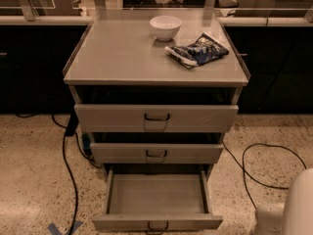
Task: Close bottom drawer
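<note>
The bottom drawer (156, 195) of a grey-beige cabinet is pulled far out toward me. Its shallow tray is empty. Its low front panel (117, 223) carries a small dark loop handle (157, 226) at the lower edge of the view. The middle drawer (156, 153) and the top drawer (156, 117) above it each stand out a little. My gripper is not in view. Only a white rounded part of the robot (293, 204) shows at the bottom right, to the right of the open drawer.
A white bowl (165, 27) and a dark blue snack bag (196, 50) lie on the cabinet top (117, 53). Black cables run on the speckled floor at the left (66, 165) and right (254, 165). Dark counters stand behind.
</note>
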`<move>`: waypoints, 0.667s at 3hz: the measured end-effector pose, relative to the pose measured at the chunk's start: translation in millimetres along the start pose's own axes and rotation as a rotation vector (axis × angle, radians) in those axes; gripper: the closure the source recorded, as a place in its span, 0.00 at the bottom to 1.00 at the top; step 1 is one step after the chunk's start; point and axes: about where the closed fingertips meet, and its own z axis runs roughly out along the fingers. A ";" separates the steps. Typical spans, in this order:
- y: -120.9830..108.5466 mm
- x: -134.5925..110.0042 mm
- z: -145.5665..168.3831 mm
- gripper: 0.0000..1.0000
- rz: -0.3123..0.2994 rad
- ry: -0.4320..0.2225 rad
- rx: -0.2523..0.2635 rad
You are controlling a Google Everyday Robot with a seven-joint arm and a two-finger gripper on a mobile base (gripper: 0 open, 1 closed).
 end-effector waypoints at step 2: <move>11.2 -12.1 36.9 0.00 -0.013 0.036 -0.072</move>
